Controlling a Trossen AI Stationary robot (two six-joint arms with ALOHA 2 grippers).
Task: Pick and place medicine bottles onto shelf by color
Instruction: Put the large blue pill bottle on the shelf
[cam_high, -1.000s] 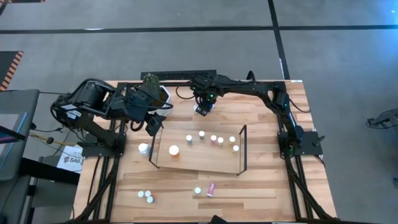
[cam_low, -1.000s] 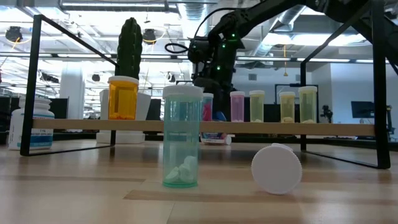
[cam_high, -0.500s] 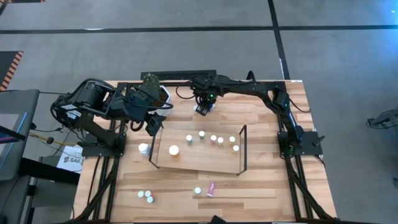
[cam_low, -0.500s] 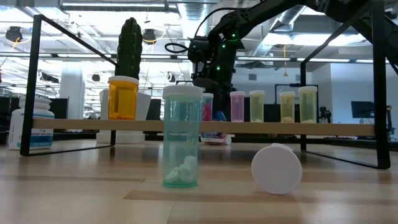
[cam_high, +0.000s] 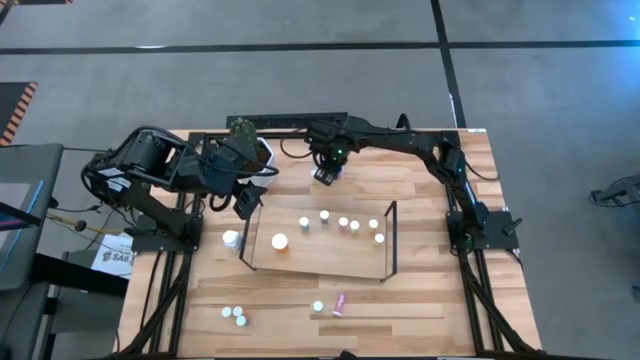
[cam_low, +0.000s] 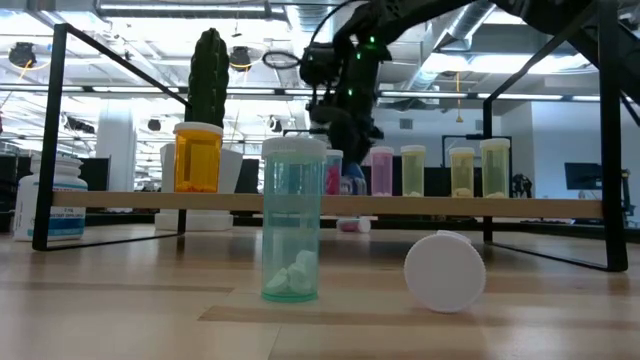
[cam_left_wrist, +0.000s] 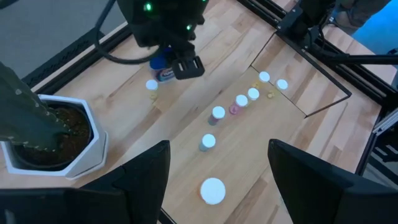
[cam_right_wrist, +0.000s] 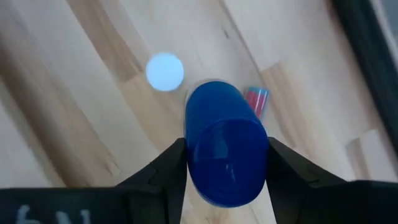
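Behind the low light-wood shelf (cam_high: 318, 255), the right gripper (cam_high: 326, 175) clamps the blue-capped bottle (cam_right_wrist: 225, 151). It should lift straight, carry level. The left gripper (cam_high: 247, 203) hangs open near the shelf's end panel

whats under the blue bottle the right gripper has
The right gripper is shut on the blue-capped bottle. Below it lies bare wooden table, with a white-capped bottle and a small pink bottle beside. The spot directly beneath is hidden.

Seven medicine bottles (cam_high: 343, 223) stand on one shelf (cam_high: 320, 255). Five more lie on the near table (cam_high: 420, 300). One cactus pot (cam_left_wrist: 59, 140).
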